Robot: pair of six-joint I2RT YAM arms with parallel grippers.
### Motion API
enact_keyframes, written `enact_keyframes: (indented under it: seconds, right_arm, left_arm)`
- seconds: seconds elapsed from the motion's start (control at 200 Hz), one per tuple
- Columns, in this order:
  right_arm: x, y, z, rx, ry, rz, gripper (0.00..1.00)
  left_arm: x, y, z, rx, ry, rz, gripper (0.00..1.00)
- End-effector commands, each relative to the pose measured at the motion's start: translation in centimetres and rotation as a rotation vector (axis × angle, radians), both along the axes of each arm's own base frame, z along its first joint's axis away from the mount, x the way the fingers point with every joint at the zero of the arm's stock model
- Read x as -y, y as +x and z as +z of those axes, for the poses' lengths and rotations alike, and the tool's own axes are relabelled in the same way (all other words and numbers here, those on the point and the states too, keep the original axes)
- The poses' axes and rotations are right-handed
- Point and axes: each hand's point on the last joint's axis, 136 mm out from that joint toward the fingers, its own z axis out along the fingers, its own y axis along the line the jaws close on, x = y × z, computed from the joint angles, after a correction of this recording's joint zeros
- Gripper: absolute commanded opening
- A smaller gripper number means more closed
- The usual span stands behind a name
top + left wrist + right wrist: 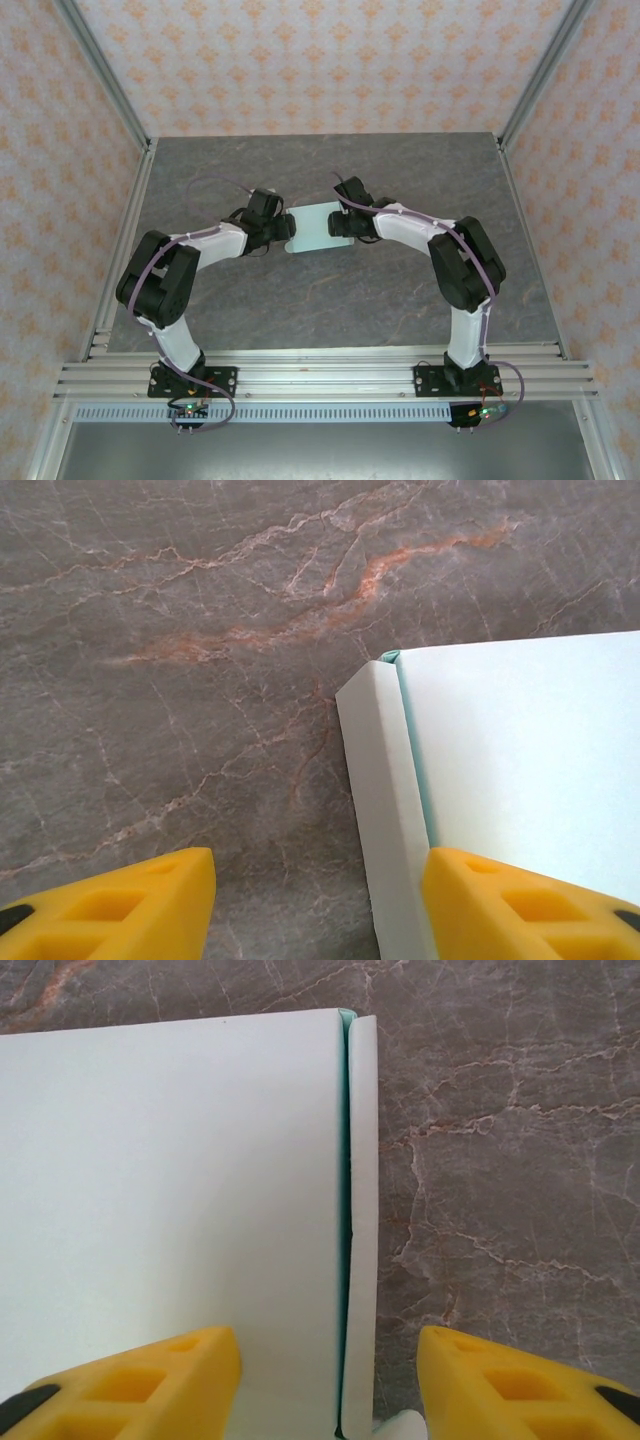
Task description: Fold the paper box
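The paper box [318,228] lies flat in the middle of the grey marbled table, pale mint with a narrow side flap at each end. My left gripper [283,230] is at its left end. In the left wrist view the gripper [318,885] is open: one yellow finger [130,910] is over bare table and the other over the box [520,750], with the raised left flap [385,800] between them. My right gripper [345,222] is at the right end. In the right wrist view it [328,1370] is open and straddles the right flap [362,1210], apart from it.
The table [300,310] is ringed by an aluminium frame, with posts at the back corners [140,125] and a rail [320,375] along the near edge where both arm bases are bolted. Patterned walls close in the back and sides.
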Motion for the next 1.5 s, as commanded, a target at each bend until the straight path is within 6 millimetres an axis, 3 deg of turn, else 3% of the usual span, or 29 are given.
enact_keyframes:
  seconds: [0.0,0.14,0.3,0.455,0.631,0.771,0.936,1.006,1.036,1.211,1.331,1.496]
  right_arm:
    - [1.7,-1.3,-3.2,-0.072,-0.096,0.003,0.50]
    - [0.8,-0.6,-0.6,-0.029,-0.050,0.022,0.51]
    - [0.0,-0.1,3.8,0.052,0.017,0.049,0.54]
    - [0.3,-0.9,6.2,0.088,0.080,0.080,0.58]
    - [0.9,-3.3,5.7,0.052,0.137,0.093,0.59]
    - [0.3,-6.6,5.2,0.021,0.171,0.112,0.58]
    - [-0.8,-9.7,3.5,-0.038,0.175,0.152,0.58]
    - [-0.6,-10.0,3.0,-0.049,0.170,0.146,0.58]
    - [-0.5,-10.0,2.9,-0.049,0.165,0.144,0.58]
    - [-0.4,-9.9,3.3,-0.045,0.160,0.140,0.58]
    - [-0.4,-10.0,3.5,-0.044,0.167,0.136,0.57]
    - [0.8,-10.1,3.9,-0.021,0.120,0.126,0.57]
  left_arm:
    - [-0.3,-1.7,-2.0,-0.072,0.001,0.002,0.58]
    - [-0.7,-0.8,1.2,0.012,-0.007,0.037,0.60]
    - [-1.2,-0.7,4.2,0.099,-0.030,0.067,0.63]
    - [-0.1,-1.7,4.4,0.101,-0.113,0.024,0.66]
    - [0.8,-0.9,5.1,0.116,-0.104,-0.034,0.68]
    - [1.7,1.3,5.6,0.101,-0.005,-0.139,0.70]
    - [2.6,4.2,4.4,0.038,0.106,-0.241,0.71]
    - [3.0,5.4,4.6,0.025,0.127,-0.275,0.71]
    - [3.4,5.8,3.3,-0.011,0.134,-0.302,0.71]
    - [6.0,7.6,2.3,-0.099,0.099,-0.420,0.69]
    - [7.1,7.1,1.5,-0.156,0.051,-0.471,0.66]
    - [7.5,5.3,2.5,-0.157,-0.016,-0.482,0.66]
